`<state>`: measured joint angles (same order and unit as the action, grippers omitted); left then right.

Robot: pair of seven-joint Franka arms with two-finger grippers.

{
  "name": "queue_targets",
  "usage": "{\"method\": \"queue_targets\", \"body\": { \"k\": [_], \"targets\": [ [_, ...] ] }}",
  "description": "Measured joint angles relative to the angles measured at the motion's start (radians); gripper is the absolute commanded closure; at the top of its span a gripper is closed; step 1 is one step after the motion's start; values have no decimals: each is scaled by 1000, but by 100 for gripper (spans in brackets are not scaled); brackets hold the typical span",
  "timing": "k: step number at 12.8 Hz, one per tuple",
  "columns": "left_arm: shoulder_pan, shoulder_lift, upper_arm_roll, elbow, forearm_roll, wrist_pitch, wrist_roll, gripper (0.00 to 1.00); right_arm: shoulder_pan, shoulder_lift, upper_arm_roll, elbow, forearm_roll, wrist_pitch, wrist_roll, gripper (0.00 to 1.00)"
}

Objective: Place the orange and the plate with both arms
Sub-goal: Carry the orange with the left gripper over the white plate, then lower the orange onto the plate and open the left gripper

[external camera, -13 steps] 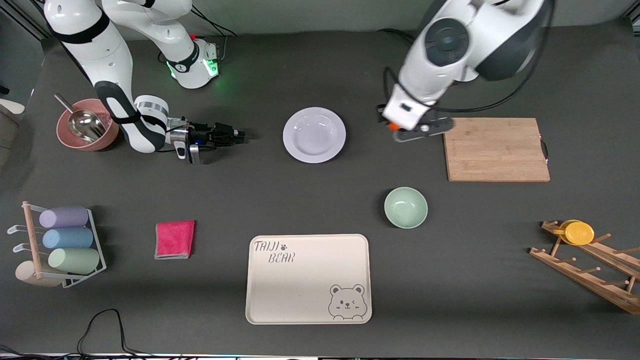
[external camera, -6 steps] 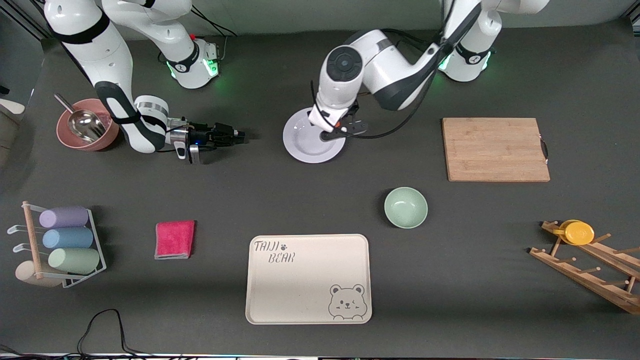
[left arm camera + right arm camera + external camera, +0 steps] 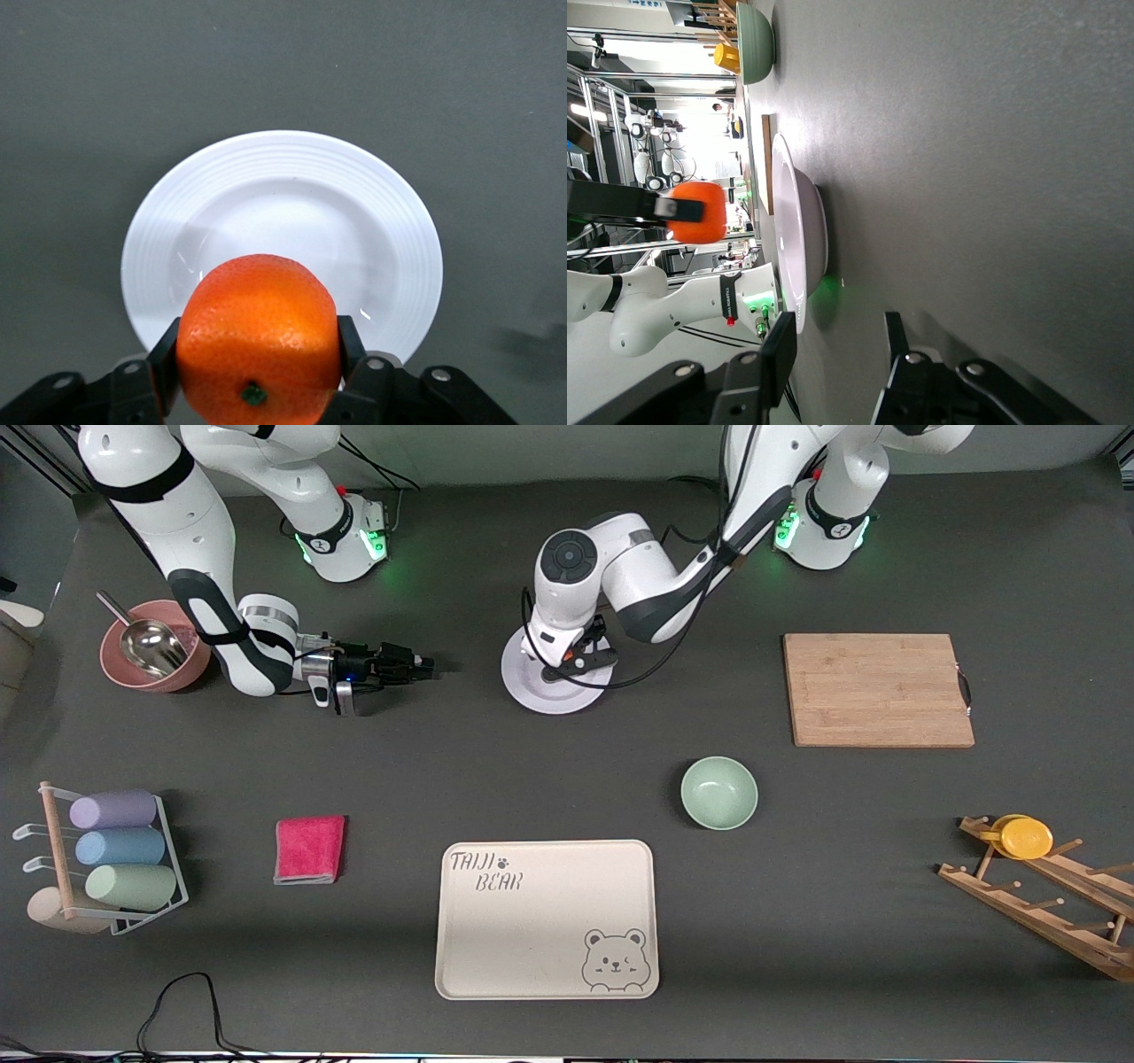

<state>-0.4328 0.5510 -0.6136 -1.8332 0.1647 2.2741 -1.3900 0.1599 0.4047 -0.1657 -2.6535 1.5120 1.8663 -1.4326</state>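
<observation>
Left tool clamps the orange between its two black fingers, one on each side of the fruit, stem end facing the left wrist camera. It hangs over the plate; from the right wrist view the orange sits clear above the rim, not touching the plate. In the front view only a sliver of orange shows under the left arm's wrist, over the plate.

Plate rests flat on the dark worktop, between the two arms' bases, farther from the front camera than the beige bear tray and the mint-green bowl.

Right tool waits low over the worktop, just off the plate toward the right arm's end, pointing at the plate. Its fingers stand apart, gap moderate, nothing between them.

Other items: wooden cutting board toward the left arm's end; pink bowl with a metal scoop toward the right arm's end; folded red cloth beside the tray; rack of pastel cups nearer the front camera at the right arm's end; wooden peg rack with a yellow mug at the left arm's end.
</observation>
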Motion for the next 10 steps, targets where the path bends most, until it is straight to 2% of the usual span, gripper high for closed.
{"method": "queue_targets", "body": {
  "k": [5,6,7,8,10],
  "targets": [
    [-22,84,3,5,94,58,-67,100,0,0,0,0,0,0,0,53],
    [-23,91,3,8,96,62,-70,92,0,0,0,0,0,0,0,53],
    [-25,94,3,10,97,66,-73,29,0,0,0,0,0,0,0,53],
    [-25,95,3,10,97,70,-75,0,0,0,0,0,0,0,0,53],
    [-27,95,3,11,98,74,-77,0,0,0,0,0,0,0,0,53]
  ]
}}
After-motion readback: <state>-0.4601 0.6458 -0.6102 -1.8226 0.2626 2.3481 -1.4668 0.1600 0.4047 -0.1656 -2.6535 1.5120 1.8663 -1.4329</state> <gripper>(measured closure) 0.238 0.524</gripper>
